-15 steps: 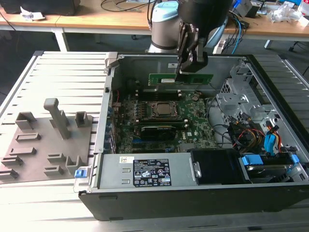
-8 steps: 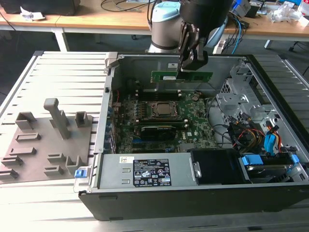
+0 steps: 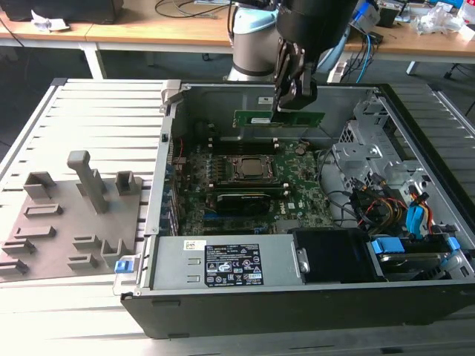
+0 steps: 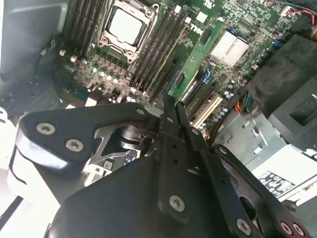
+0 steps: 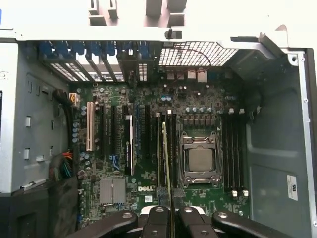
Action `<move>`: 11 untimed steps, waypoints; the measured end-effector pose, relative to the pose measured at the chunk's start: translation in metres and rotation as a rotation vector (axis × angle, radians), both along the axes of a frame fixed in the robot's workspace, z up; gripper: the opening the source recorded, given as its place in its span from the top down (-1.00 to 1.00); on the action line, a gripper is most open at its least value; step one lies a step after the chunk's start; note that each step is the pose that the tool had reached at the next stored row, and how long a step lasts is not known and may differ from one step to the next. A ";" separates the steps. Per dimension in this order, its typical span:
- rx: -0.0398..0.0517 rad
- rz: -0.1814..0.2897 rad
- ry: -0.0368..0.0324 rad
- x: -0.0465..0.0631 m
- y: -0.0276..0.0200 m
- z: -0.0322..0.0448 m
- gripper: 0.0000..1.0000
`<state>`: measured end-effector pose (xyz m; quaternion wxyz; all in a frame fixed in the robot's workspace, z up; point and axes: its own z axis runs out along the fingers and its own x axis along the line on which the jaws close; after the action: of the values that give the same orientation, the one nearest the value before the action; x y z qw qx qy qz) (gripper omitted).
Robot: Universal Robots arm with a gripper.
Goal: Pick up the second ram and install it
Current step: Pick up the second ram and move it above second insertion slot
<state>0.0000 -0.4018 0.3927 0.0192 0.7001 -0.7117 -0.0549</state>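
We've got the open PC case (image 3: 297, 319) lying flat, so the motherboard (image 3: 300, 178) faces up. Over its far side hangs our gripper (image 3: 288, 104), pinched tight on the second ram (image 3: 252, 119). It's held long edge down, parallel to the slots beside the CPU socket (image 5: 200, 159), presumably to line up with one.

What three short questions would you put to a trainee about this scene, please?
1. True or false: the gripper is shut on the ram.
2. The ram hangs over: A) the grey fixture, B) the motherboard, C) the power supply.
3. What sits between the two banks of slots?
Key: 1 true; 2 B; 3 the CPU socket.
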 end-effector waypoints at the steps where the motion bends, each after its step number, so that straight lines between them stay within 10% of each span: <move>1: 0.0000 0.000 0.0005 0.000 0.0000 -0.0018 0.73; 11: 0.0001 0.000 0.0017 0.001 0.0000 -0.0183 0.73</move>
<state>0.0014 -0.4017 0.3745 0.0197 0.7001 -0.7116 -0.0556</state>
